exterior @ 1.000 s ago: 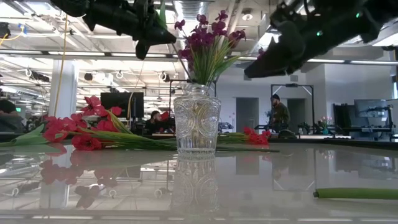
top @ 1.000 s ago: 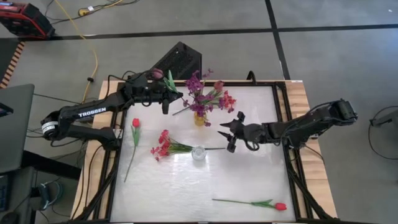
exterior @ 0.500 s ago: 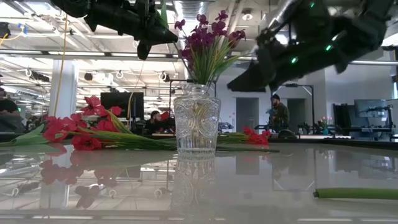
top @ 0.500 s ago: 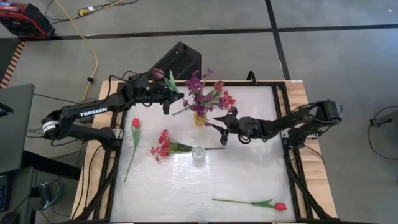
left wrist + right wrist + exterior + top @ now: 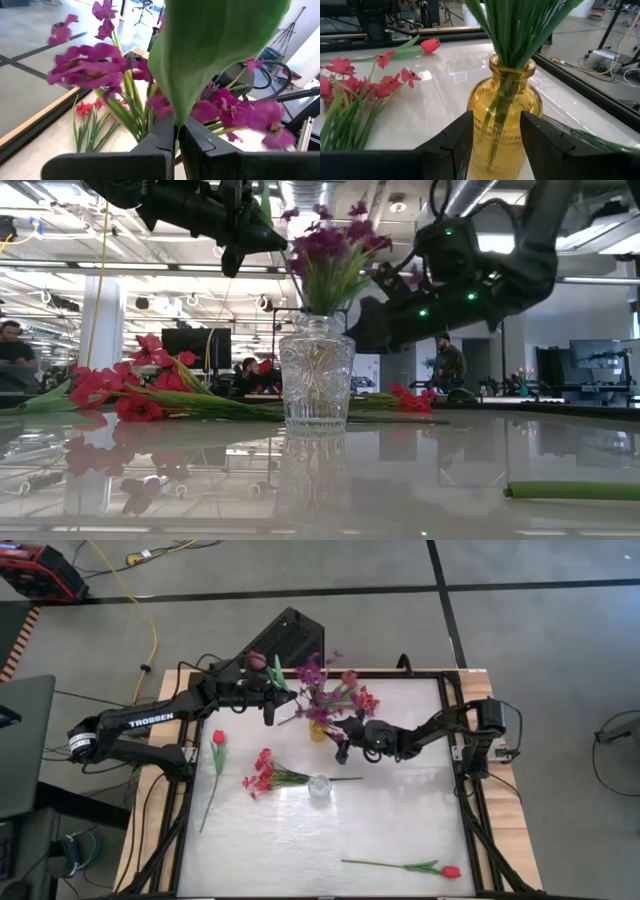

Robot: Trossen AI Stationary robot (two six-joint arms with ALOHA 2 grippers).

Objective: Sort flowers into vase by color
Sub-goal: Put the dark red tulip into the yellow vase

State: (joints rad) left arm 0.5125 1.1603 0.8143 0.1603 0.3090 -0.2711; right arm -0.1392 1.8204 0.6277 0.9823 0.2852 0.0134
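Observation:
My left gripper (image 5: 271, 690) hangs above the table's far left part, shut on a dark maroon tulip (image 5: 256, 660) with a broad green leaf (image 5: 210, 45). A yellow vase (image 5: 503, 125) holding purple sprays (image 5: 318, 675) stands at the far middle. My right gripper (image 5: 343, 743) is open, its fingers low at the vase's right side (image 5: 322, 730). A clear glass vase (image 5: 319, 786) stands mid-table, and a red-pink spray (image 5: 264, 772) lies on the table beside it. Two red tulips lie flat, one at the left (image 5: 217, 738) and one near the front right (image 5: 450, 871). My left gripper pinches the tulip between its two shut fingers at the foot of the green leaf (image 5: 176, 122). The fingers come nearly level from the table's left. The tulip is lifted clear of the table, its bud toward the far edge. My right gripper's fingertips (image 5: 455, 140) stand just before the yellow vase's belly; I cannot tell whether they touch it.
A black box (image 5: 290, 637) sits beyond the table's far edge. The dark table frame (image 5: 455, 730) runs along the right side. Bare white tabletop (image 5: 400, 810) lies between the clear vase and the front tulip.
My right gripper has gone toward the table's left and down, from the middle right to the yellow vase, staying open.

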